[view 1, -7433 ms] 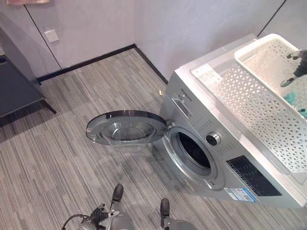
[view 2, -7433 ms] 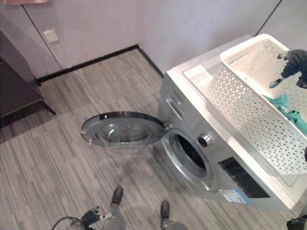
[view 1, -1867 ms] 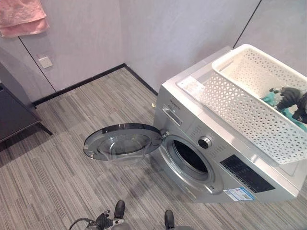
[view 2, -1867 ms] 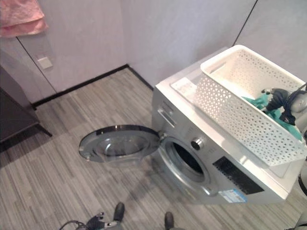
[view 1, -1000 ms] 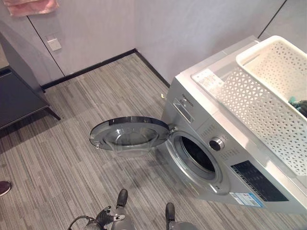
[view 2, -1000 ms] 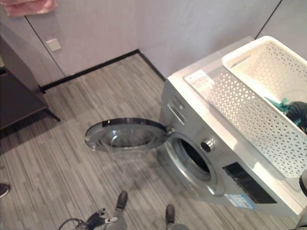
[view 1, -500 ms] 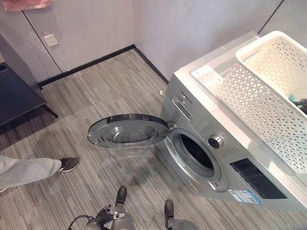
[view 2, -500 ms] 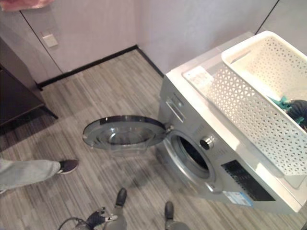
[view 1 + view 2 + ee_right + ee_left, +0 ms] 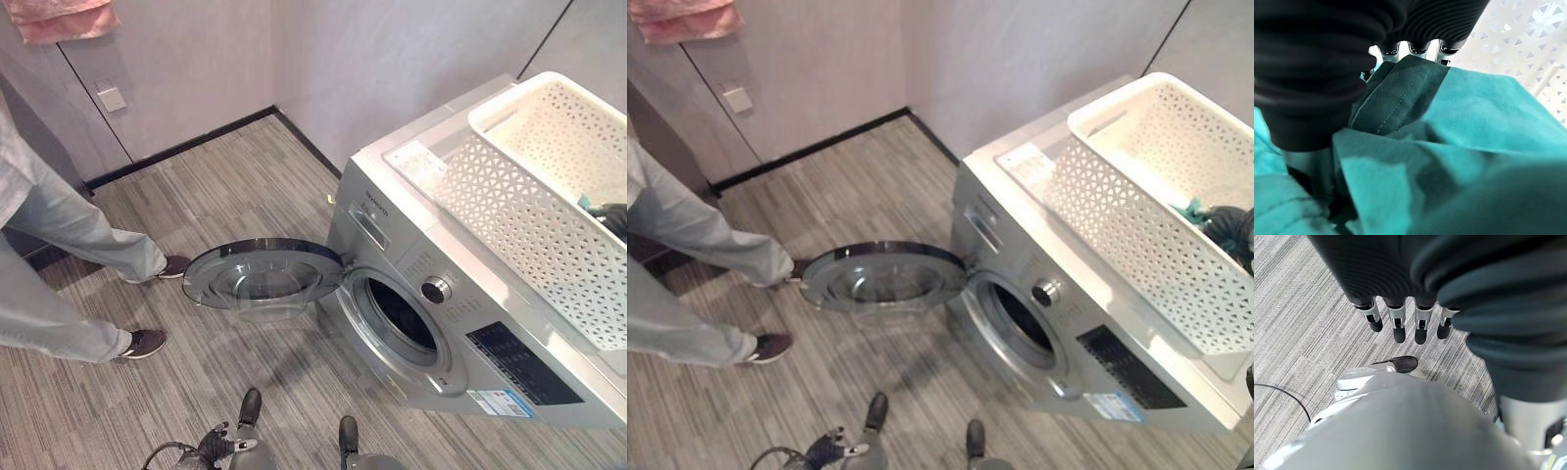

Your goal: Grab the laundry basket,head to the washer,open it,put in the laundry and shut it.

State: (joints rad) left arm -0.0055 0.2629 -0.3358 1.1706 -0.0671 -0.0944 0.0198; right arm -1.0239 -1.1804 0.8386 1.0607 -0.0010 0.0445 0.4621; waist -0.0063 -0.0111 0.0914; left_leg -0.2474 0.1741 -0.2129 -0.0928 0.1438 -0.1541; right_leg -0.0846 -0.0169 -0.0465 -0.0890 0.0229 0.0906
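Observation:
The silver washer [image 9: 460, 323] stands at the right with its round door [image 9: 263, 276] swung wide open over the floor and its drum opening [image 9: 400, 315] dark. On its top sits the white lattice laundry basket [image 9: 529, 211]. Teal laundry [image 9: 1193, 209] lies at the basket's near end, and my right hand [image 9: 1232, 227] is down inside the basket on it. In the right wrist view the teal cloth [image 9: 1459, 127] lies folded over the hand. My left hand [image 9: 1405, 323] hangs low over the floor, open, its fingers straight and holding nothing.
A person in light jeans [image 9: 59, 245] and dark shoes [image 9: 145, 343] stands on the striped floor at the left, close to the open door. A pink towel [image 9: 64, 20] hangs on the back wall. Walls close off the corner behind the washer.
A person has stepped in from the left and now stands near the washer door. The camera has shifted a little. My right hand stays in the basket on the teal laundry.

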